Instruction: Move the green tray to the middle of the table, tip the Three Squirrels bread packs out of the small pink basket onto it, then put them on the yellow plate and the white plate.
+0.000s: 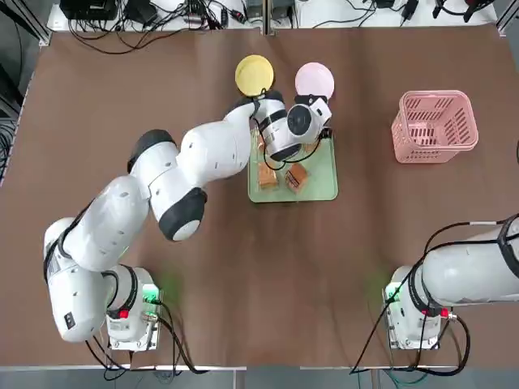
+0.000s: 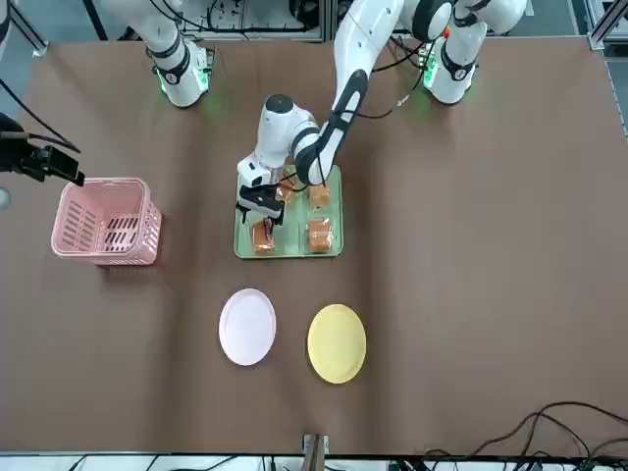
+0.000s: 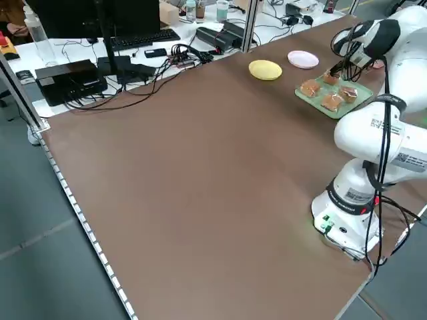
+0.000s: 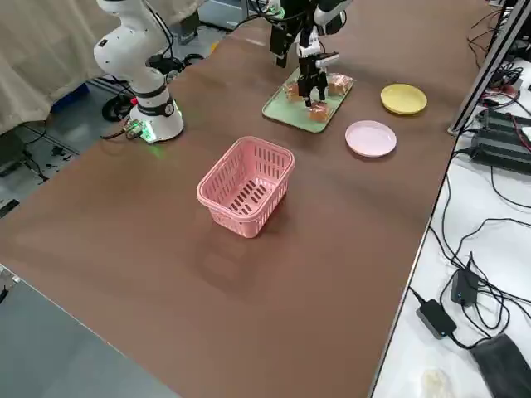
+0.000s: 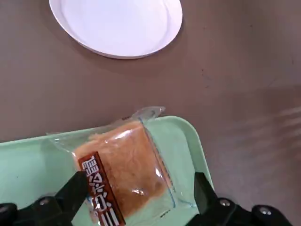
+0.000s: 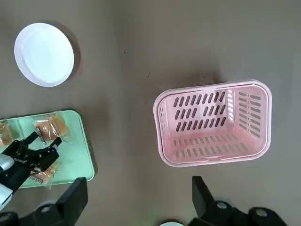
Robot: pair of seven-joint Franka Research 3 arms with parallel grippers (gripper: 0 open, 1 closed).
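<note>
Four Three Squirrels bread packs point(image 2: 319, 234) seen lying on green tray point(image 1: 323, 188) at mid-table; left gripper point(image 5: 136, 190) held low over pack at tray's corner nearest white plate point(image 2: 246, 327), fingers point(image 5: 75, 188) spread wide to either side of pack, nothing grasped; yellow plate point(image 2: 337, 342) set beside white plate, both bare, just beyond tray; small pink basket point(image 1: 434, 126) stood upright, well apart toward robot's right; right gripper point(image 6: 136, 197) parked above basket, fully spread, nothing held.
</note>
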